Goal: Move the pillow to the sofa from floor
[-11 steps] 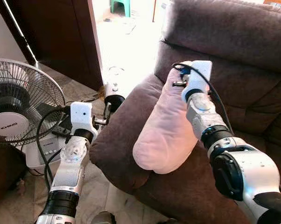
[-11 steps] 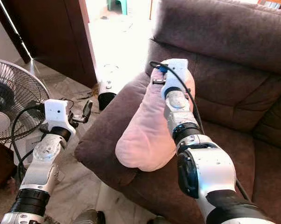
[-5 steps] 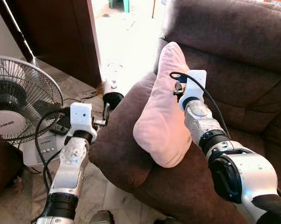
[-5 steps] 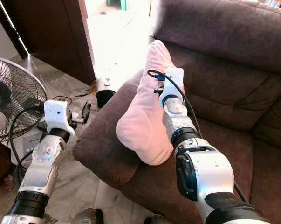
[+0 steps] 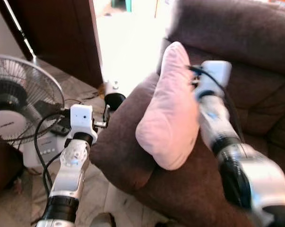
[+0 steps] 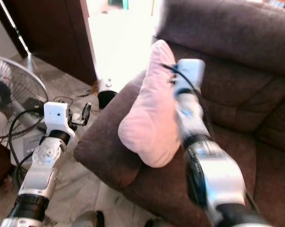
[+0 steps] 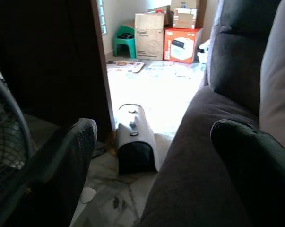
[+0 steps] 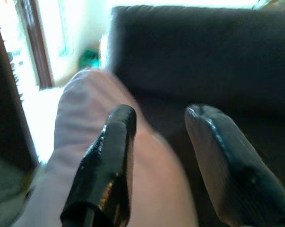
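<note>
The pink pillow (image 5: 168, 109) stands on end on the brown sofa (image 5: 255, 94), leaning where the armrest meets the seat. My right gripper (image 8: 159, 116) hovers just beside the pillow's upper part, over the seat; it is open with nothing between its fingers, and the arm is blurred with motion. My left gripper (image 7: 151, 130) is open and held low outside the armrest (image 5: 125, 142), over the floor, holding nothing.
A standing fan (image 5: 19, 104) and a white box (image 5: 45, 149) with cables are on my left. A small white and black appliance (image 7: 135, 142) lies on the floor by the dark wooden door (image 5: 62, 38). Cardboard boxes (image 7: 154, 28) and a green stool (image 7: 124, 42) stand beyond the doorway.
The pillow stands much as before; only its top end has shifted a little. My right gripper has since let go and moved slightly right, still beside it. The left arm has barely moved.
</note>
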Controlling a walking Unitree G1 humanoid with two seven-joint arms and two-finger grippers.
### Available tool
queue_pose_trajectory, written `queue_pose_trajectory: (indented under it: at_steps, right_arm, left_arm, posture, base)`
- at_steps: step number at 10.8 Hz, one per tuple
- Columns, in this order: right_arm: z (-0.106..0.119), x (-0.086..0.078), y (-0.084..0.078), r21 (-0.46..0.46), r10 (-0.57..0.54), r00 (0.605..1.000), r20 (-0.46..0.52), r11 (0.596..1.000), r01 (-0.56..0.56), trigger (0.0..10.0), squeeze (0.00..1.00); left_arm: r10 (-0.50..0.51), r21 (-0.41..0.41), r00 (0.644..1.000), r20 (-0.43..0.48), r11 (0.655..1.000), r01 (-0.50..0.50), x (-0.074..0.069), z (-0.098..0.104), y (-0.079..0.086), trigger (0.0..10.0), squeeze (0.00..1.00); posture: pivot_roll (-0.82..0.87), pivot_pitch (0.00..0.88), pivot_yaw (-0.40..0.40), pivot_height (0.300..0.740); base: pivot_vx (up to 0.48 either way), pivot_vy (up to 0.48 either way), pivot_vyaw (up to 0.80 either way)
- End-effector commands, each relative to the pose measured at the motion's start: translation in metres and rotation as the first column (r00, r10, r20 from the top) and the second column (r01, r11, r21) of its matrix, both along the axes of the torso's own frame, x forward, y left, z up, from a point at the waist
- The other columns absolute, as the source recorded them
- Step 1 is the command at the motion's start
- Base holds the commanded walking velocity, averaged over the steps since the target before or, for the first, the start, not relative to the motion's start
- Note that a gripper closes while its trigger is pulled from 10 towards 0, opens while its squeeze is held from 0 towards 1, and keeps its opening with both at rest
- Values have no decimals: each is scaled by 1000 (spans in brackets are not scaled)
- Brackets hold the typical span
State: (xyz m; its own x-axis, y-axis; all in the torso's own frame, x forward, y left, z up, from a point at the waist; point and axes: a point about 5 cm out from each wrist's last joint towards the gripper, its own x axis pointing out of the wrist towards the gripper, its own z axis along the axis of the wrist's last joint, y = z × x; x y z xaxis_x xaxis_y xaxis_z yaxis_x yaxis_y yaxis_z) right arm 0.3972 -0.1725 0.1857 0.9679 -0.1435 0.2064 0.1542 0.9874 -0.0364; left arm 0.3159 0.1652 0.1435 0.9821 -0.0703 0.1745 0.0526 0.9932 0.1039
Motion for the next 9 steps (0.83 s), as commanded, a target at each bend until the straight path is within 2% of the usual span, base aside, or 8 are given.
queue_pose_trajectory:
  at_steps: [1,2,3,4,6,7,8,9]
  right_arm:
    - [0,-6,-9,-4,-27,998,48,1000,28,10000,0]
    - [-14,-22,-18,-6,-46,996,78,999,47,10000,0]
    - [-34,-46,-25,3,-74,993,89,997,74,10000,0]
    - [-40,-54,-26,-15,-72,994,88,997,73,10000,0]
    - [-69,-75,-29,-62,-69,998,3,996,69,10000,0]
    - [-85,-84,-35,-76,-84,994,-64,994,79,10000,0]
    - [-114,-100,-46,-86,-126,973,-191,990,111,10000,0]
    - [-143,-111,-53,-100,-164,929,-331,985,138,10000,0]
  left_arm:
    - [-3,13,1000,21,1000,3,2,5,-2,10000,0]
    - [-10,12,1000,30,1000,10,3,6,-5,10000,0]
    - [-16,10,999,40,1000,16,3,7,-6,10000,0]
    - [-24,33,999,45,999,23,2,6,-7,10000,0]
    - [-32,48,999,35,998,30,-4,-1,-7,10000,0]
    - [-12,36,1000,-1,999,12,-9,-11,0,10000,0]
    - [45,19,996,-83,999,-44,-15,-34,14,10000,0]
    - [69,16,982,-177,998,-67,-19,-57,21,10000,0]
  posture:
    - [140,109,-78,719]
    - [136,101,-79,719]
    - [120,93,-73,719]
    - [112,87,-70,719]
    - [110,65,-66,719]
    - [107,57,-63,719]
    - [104,44,-58,719]
    - [105,40,-58,719]
  base:
    - [0,0,0]
    - [0,0,0]
    - [0,0,0]
    - [0,0,0]
    - [0,0,0]
    - [0,0,0]
    - [0,0,0]
    - [0,0,0]
